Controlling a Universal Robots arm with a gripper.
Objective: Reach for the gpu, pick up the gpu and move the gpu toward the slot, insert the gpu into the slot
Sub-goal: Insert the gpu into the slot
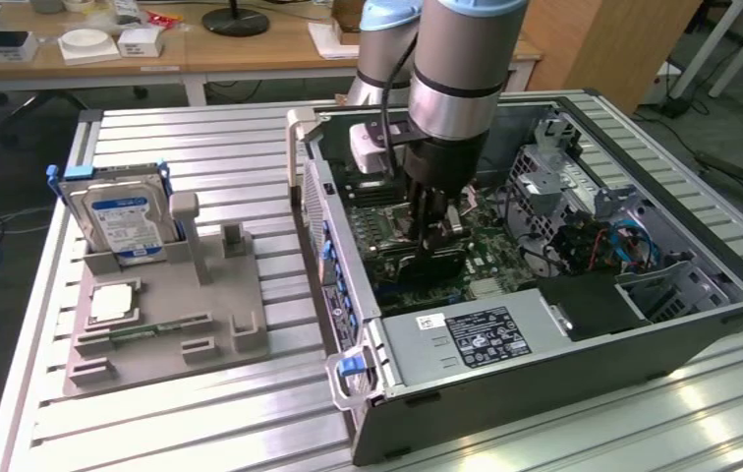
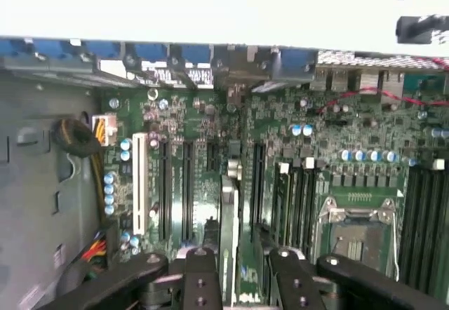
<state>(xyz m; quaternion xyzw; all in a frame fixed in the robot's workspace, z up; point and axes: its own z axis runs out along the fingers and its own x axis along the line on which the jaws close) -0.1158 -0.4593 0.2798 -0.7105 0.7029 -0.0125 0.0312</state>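
My gripper (image 1: 430, 234) reaches down into the open computer case (image 1: 686, 324), low over the green motherboard (image 2: 280, 135). In the wrist view the gpu (image 2: 229, 226) stands on edge as a thin card in a slot of the motherboard, among the long black expansion slots (image 2: 188, 191). My gripper (image 2: 242, 278) straddles the card, with one finger (image 2: 200, 278) on each side of it. A little green board shows between the card and the fingers, so the jaws stand open around the gpu and apart from it.
A blue-labelled hard drive (image 1: 123, 218) stands in a grey fixture (image 1: 168, 324) at the exterior view's left, with a green memory stick (image 1: 148, 329) lying in it. The power supply (image 1: 477, 339), cables (image 1: 607, 246) and CPU socket (image 2: 358, 236) crowd the case.
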